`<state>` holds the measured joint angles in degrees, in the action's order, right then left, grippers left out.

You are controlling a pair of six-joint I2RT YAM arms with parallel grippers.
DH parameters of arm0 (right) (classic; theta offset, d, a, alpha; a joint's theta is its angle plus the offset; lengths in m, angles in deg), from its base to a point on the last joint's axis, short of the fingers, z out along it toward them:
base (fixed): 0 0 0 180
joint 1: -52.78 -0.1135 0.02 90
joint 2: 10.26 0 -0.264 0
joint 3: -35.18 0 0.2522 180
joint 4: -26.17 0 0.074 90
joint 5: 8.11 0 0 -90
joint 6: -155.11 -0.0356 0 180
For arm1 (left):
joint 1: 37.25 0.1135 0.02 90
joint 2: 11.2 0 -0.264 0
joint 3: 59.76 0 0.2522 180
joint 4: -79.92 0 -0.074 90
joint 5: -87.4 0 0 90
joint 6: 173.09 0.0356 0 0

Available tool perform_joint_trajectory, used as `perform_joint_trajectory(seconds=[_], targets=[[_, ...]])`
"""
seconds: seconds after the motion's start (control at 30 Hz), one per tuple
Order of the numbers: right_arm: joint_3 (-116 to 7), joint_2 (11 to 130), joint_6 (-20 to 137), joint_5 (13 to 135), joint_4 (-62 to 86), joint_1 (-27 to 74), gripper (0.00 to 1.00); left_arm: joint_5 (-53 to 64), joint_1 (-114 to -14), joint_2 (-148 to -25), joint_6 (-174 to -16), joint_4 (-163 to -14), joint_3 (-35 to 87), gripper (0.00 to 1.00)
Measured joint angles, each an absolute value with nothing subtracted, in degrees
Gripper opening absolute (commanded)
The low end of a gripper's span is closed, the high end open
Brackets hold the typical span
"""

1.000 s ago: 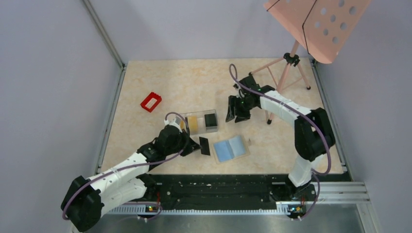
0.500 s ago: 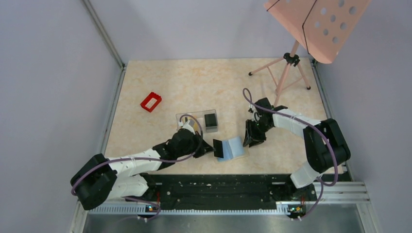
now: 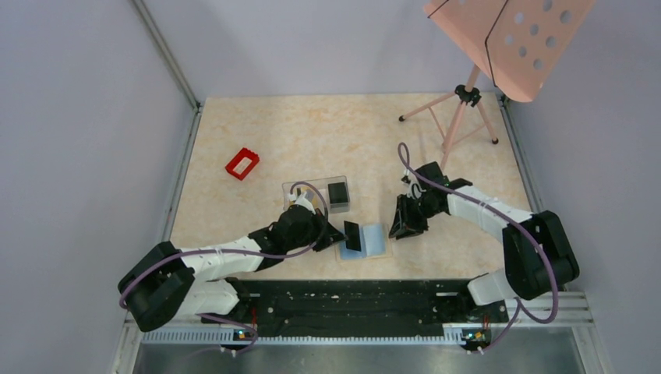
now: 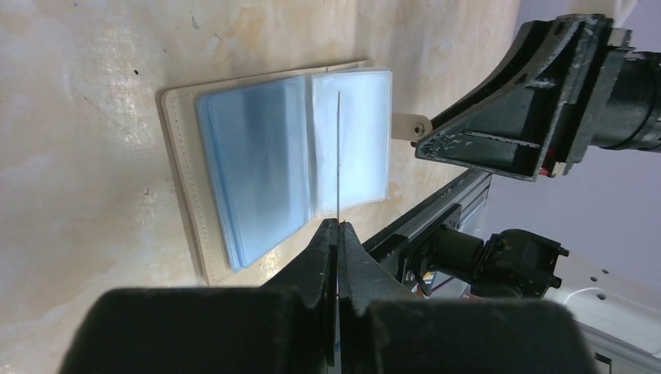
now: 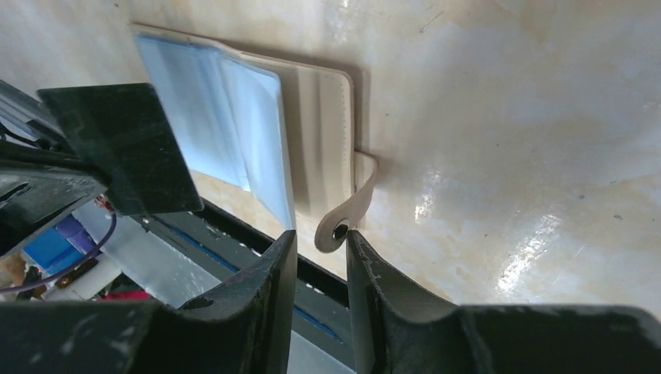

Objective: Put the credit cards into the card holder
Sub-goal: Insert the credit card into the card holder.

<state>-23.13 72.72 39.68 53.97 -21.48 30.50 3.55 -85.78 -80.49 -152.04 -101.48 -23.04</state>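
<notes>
Your left end effector [image 4: 337,226] is clamped tight on a thin black plastic credit card [image 3: 352,235]. It holds the card on edge over the flat beige-tan bifold card holder [image 4: 257,179], which lies open on the pale marbled bench [image 3: 312,132] with its blue sleeves up. Your right end effector [image 5: 321,241] stands narrowly apart astride the beige snap tab [image 5: 347,214], not plainly pinching it. If that tab isn't pinned, the card's edge will likely shove the holder along instead of entering a sleeve. Come in steep and the card may crumple the soft plastic or skate over it.
</notes>
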Motion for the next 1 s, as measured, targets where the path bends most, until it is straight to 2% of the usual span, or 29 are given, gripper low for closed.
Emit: perform_joint_trajectory(seconds=[0.17, 0.37, 0.57, 1.0], targets=[[-24.25, 69.48, 39.79, 53.90, -22.36, 30.50, 0.31, 3.40, -85.78, -80.93, -152.02, -101.96, -23.04, 0.00], [-27.13, 68.76, 40.71, 52.18, -22.47, 30.13, 0.15, 3.66, -85.78, -84.28, -151.98, -103.01, -22.99, 0.00], [-27.07, 69.66, 39.82, 50.39, -19.69, 26.69, 0.08, 4.08, -85.78, -86.70, -151.91, -103.20, -22.16, 0.00], [-22.54, 78.11, 38.53, 55.70, -15.73, 25.89, 0.07, 4.67, -85.78, -88.78, -151.89, -104.60, -21.66, 0.00]])
